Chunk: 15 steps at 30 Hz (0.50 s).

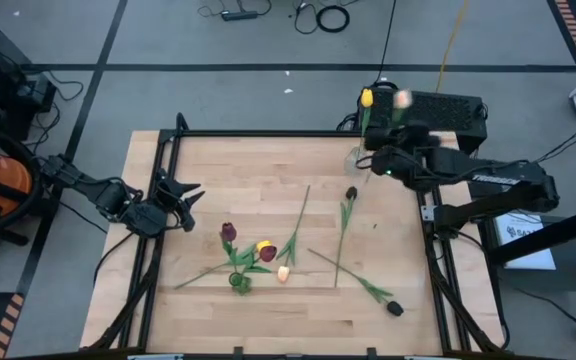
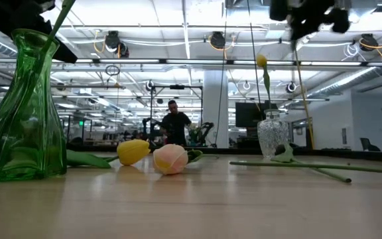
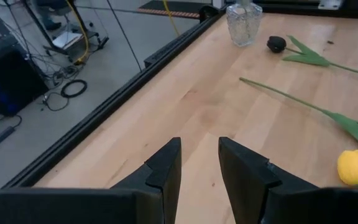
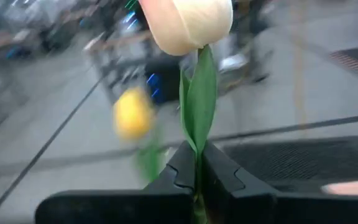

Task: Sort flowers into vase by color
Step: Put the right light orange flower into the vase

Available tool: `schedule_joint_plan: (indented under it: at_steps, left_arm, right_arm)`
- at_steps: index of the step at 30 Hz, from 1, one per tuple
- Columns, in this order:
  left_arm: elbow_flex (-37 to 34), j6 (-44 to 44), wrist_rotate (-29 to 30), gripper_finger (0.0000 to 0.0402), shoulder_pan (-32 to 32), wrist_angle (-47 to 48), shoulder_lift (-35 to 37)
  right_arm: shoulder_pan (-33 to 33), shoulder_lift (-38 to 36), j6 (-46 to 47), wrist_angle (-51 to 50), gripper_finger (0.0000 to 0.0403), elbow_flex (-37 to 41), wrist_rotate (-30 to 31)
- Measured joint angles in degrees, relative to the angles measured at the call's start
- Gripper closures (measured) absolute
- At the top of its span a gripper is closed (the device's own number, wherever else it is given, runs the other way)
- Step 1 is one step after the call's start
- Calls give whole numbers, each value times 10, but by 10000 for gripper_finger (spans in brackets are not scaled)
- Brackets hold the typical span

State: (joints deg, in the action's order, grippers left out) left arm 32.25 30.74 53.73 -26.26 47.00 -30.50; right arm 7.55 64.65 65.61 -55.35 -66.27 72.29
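cream-peach tulip (image 4: 188, 25), stem upright, was clamped in the right gripper (image 4: 197, 180) just above the clear vase (image 1: 356, 160); left gripper (image 1: 173, 205) idled half-parted, empty, far side.

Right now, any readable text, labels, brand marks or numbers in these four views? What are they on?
None can be read.
White sheet of paper beside the right arm's base: dark printing, too small to read.
Clear cut-glass vase, green glass vase, light wooden table top: no markings visible.
Dark screens in the room behind the table: nothing legible.
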Motion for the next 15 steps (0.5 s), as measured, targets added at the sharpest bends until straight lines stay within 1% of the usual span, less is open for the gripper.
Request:
schedule_joint_plan:
  at_steps: [4, 6, 8, 9, 11, 14, 15]
  left_arm:
    - [0, 0, 33, 285, 0, 0, 0]
    - [0, 0, 50, 285, 0, 0, 0]
    - [0, 0, 60, 285, 0, 0, 0]
    - [0, 0, 63, 285, 0, 0, 0]
    - [0, 0, 64, 285, 0, 0, 0]
    - [0, 0, 64, 285, 0, 0, 0]
    - [0, 0, 64, 285, 0, 0, 0]
  right_arm:
    - [5, 0, -248, 330, 403, 88, -100]
    - [17, 0, -376, 492, 403, 119, -152]
    - [38, -1, -480, 614, 403, 137, -218]
    - [50, -4, -520, 650, 403, 141, -249]
    - [75, -11, -569, 672, 403, 141, -284]
    - [117, -32, -593, 638, 403, 141, -297]
    - [132, -40, -592, 622, 403, 141, -310]
